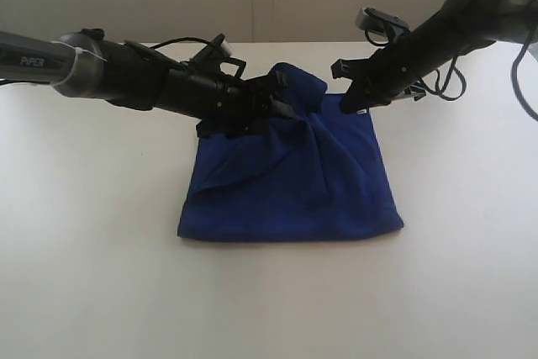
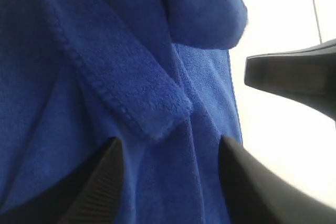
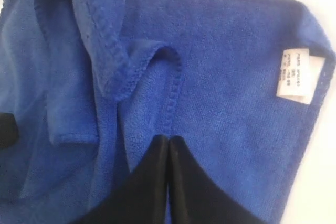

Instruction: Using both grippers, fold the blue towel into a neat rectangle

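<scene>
**Hump at towel's far edge, left gripper right on it**

The blue towel (image 1: 290, 182) lies mid-table, nearer the far edge than the near one. It's folded to a rough square w/ a fairly straight near edge. The far side isn't flat: a humped ridge rises at approx mid-width, and creases run from it twd the near-right corner.

The left gripper (image 1: 276, 97) sits low over the far-left part of that hump, jaws partly open, nothing clamped. In its wrist view a loose hemmed flap (image 2: 157, 111) lies just ahead of the fingers, pointing btw them. The right gripper (image 3: 169, 141) hovers at the towel's far-right corner, fingers pressed together and empty, tips near the white care label (image 3: 296, 74). Can't tell if they touch the cloth.

So the flap looks like the left gripper's to take: it's much the nearer. Prob next step: pinch or smooth the hump.

The white table (image 1: 101, 275) is matte, w/ room on all sides of the towel. Both arms crowd the far edge, so a clash there looks like the main risk.
</scene>
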Controlling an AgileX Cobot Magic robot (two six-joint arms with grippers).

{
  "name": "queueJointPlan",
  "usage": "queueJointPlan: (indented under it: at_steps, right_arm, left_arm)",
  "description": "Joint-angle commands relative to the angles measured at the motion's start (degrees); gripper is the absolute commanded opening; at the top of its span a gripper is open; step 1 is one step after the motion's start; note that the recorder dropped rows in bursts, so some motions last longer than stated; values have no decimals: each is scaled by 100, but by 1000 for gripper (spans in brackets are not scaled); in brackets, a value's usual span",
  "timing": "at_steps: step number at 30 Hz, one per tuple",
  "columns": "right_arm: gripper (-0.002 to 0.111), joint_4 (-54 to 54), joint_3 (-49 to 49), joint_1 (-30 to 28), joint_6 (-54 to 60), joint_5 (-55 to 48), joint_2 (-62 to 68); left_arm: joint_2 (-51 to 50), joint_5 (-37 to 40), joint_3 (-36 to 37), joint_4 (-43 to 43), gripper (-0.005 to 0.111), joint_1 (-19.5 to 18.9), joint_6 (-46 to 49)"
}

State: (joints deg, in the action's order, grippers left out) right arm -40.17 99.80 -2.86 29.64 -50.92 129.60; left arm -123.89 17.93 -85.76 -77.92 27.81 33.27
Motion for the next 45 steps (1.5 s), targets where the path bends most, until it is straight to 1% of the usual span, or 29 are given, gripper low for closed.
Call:
queueJointPlan:
  at_steps: [1, 4, 6, 12, 22, 25, 26, 29, 31, 36, 38, 45]
  right_arm:
    - [0, -124, 15, -49, 59, 3, -22]
    - [0, -136, 15, -49, 59, 3, -22]
    - [0, -136, 15, -49, 59, 3, -22]
    - [0, -135, 15, -49, 59, 45, -22]
    - [0, -251, 15, -49, 173, 146, -22]
    - [10, -701, 15, -49, 480, 217, -22]
    - [17, -787, 15, -49, 480, 293, -22]
    - [24, -795, 15, -49, 469, 354, -22]
    - [24, -795, 15, -49, 469, 364, -22]
    - [24, -795, 15, -49, 469, 387, -22]
    - [24, -795, 15, -49, 469, 387, -22]
    - [24, -795, 15, -49, 469, 387, -22]
  left_arm:
    - [-193, 212, -92, -553, 59, 34, -30]
    - [-394, 468, -280, -619, 59, 34, -30]
    - [-488, 438, -368, -804, 59, 34, -30]
    - [-446, 770, -366, -996, 59, 34, -30]
    - [-480, -141, -366, -993, 59, 34, 118]
    - [-480, -193, -366, -1077, 59, 34, 118]
    - [-480, -204, -366, -1071, 59, 34, 118]
    - [-480, -245, -366, -1109, 56, 34, 118]
    - [-480, -217, -366, -1254, 53, 34, 118]
    - [-480, -135, -366, -1369, 52, 34, 118]
    - [-480, -75, -366, -1580, 52, 34, 133]
    - [-480, 123, -568, -1608, 52, 34, 143]
